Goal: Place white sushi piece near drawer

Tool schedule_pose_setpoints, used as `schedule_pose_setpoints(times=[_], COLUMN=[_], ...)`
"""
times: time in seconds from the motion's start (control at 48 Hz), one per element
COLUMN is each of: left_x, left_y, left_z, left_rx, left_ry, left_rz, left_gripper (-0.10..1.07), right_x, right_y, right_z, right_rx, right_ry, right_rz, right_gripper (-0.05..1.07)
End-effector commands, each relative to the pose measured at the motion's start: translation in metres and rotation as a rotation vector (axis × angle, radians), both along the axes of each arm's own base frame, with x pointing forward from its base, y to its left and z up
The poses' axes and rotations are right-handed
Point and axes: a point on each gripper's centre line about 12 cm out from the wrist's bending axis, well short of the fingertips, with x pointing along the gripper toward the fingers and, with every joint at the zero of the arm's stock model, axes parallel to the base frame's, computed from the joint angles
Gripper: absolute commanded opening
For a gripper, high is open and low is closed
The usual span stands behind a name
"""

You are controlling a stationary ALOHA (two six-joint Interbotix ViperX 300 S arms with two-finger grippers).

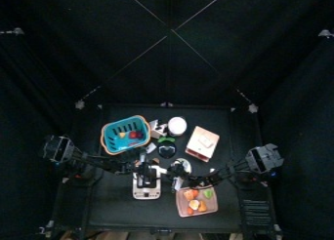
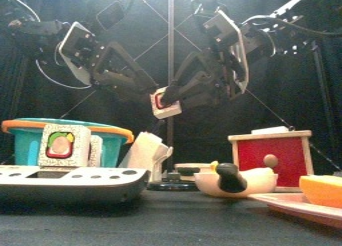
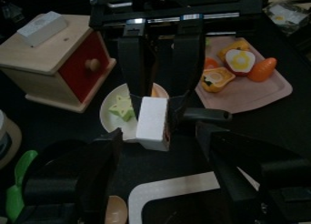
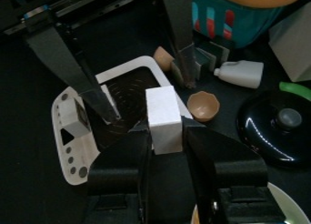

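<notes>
The white sushi piece (image 2: 163, 100) hangs in the air above the middle of the table. My right gripper (image 4: 162, 144) is shut on it, and the block (image 4: 162, 118) stands upright between its fingers. My left gripper (image 3: 155, 153) faces it from the other side, jaws spread wide on either side of the piece (image 3: 152, 123) without touching it. The drawer (image 2: 271, 155) is a wooden box with a red front and a small knob, standing on the table's right side (image 1: 204, 140), below and to the right of the held piece.
A teal basket (image 2: 54, 140) stands at the left with a white toy stove in front of it. A small frying pan with toy food sits mid-front. A pink plate with orange food (image 2: 314, 195) lies front right. A black pan (image 4: 277, 127) lid lies under the arms.
</notes>
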Motion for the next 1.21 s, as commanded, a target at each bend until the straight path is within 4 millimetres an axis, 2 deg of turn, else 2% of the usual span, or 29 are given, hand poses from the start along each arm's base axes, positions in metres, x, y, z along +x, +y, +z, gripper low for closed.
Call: schedule_pose_setpoints(times=[0.0, 0.104, 0.208, 0.375, 0.521, 0.667, 0.792, 0.979, 1.188], left_x=[0.001, -0.004, -0.010, -0.014, -0.017, -0.025, -0.030, -0.032, -0.034], left_y=[0.002, 0.004, 0.005, 0.026, 0.040, 0.048, 0.048, 0.047, 0.046], left_z=[0.004, 0.006, 0.010, 0.017, 0.022, 0.018, 0.012, 0.013, 0.010], left_rx=[-0.005, -0.008, -0.010, -0.008, -0.006, -0.007, -0.002, -0.006, -0.007], left_ry=[-0.019, -0.021, -0.033, -0.053, -0.067, -0.057, -0.038, -0.040, -0.031], left_rz=[0.012, 0.017, 0.019, 0.075, 0.114, 0.140, 0.139, 0.138, 0.136], left_gripper=[0.97, 0.97, 0.97, 0.97, 0.97, 0.97, 0.97, 0.97, 0.97], right_x=[-0.002, -0.012, -0.031, -0.060, -0.083, -0.097, -0.104, -0.113, -0.123], right_y=[-0.004, -0.013, -0.016, -0.017, -0.011, 0.005, 0.017, 0.035, 0.048], right_z=[0.015, 0.024, 0.033, 0.038, 0.028, 0.017, 0.003, -0.024, -0.036], right_rx=[0.021, 0.043, 0.078, 0.140, 0.152, 0.154, 0.153, 0.145, 0.110], right_ry=[-0.045, -0.077, -0.106, -0.109, -0.053, 0.010, 0.076, 0.195, 0.231], right_rz=[-0.045, -0.143, -0.244, -0.446, -0.625, -0.736, -0.811, -0.919, -0.999], right_gripper=[0.55, 0.55, 0.55, 0.55, 0.55, 0.55, 0.55, 0.55, 0.55])
